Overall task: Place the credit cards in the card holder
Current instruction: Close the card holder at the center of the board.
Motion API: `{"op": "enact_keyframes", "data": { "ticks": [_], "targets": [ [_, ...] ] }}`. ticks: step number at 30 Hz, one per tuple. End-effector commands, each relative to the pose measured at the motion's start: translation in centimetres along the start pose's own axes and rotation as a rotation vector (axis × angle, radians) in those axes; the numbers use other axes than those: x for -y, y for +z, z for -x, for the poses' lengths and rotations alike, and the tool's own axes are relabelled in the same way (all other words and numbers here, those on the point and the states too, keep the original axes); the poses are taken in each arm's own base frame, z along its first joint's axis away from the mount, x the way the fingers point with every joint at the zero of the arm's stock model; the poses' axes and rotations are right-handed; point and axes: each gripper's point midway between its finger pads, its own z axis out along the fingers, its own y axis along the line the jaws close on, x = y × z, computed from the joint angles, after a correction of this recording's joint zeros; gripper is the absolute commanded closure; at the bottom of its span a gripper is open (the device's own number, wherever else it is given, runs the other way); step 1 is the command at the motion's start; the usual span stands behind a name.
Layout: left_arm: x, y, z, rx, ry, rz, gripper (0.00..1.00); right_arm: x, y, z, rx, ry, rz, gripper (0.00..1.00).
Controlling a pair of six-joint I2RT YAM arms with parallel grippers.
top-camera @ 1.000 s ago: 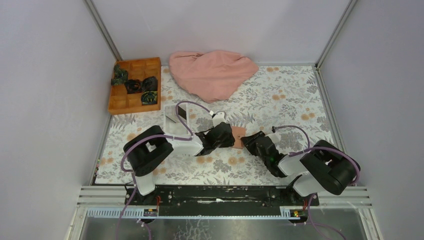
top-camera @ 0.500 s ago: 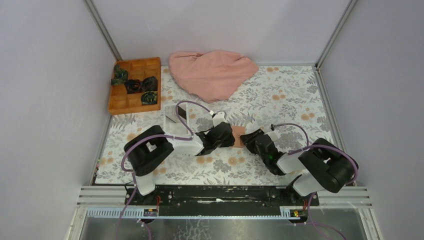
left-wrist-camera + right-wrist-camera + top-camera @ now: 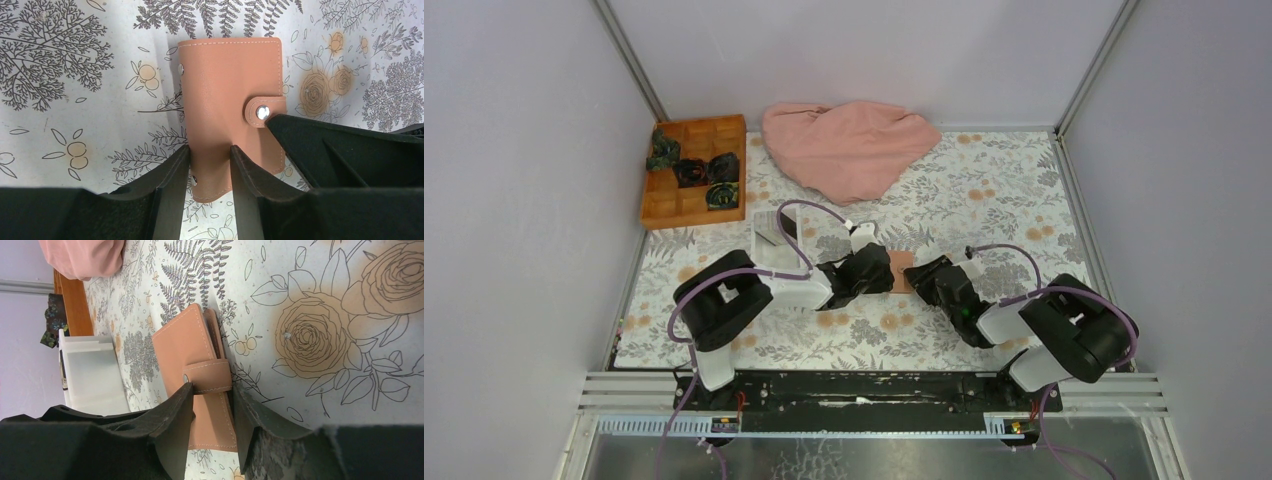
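The reddish-brown card holder [image 3: 227, 90] — closed, its strap fastened by a silver snap — lies flat mid-table on the floral cover [image 3: 75, 115].

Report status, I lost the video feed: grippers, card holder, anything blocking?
Left fingers parted over near end of card holder. Right fingers flank its snap strap, grip unclear. Holder flat, snapped shut: strap bars loading.

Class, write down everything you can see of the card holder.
The card holder is a reddish-brown, leather-like folding wallet with pale stitching along its edges. It lies flat and closed on the floral table cover, between the two arms. A strap wraps round one long edge, fastened by a silver snap. The left gripper straddles its near end, one finger on its face. The right gripper flanks the strap; whether it pinches is unclear.
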Motion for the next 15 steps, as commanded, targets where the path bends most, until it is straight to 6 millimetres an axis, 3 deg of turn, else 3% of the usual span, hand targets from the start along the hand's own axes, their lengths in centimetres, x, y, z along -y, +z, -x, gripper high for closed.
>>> {"op": "enact_keyframes", "data": {
  "ticks": [1,15],
  "targets": [
    [-10.19,-1.20,-11.04,-0.377,0.144,0.283,0.58,2.74,-0.88,-3.18,-0.162,-0.080,-0.095,0.57],
    [-10.56,-1.13,-11.30,-0.383,0.150,0.293,0.59,2.78,-0.54,-3.56,-0.183,-0.069,-0.089,0.56]
  ]
}}
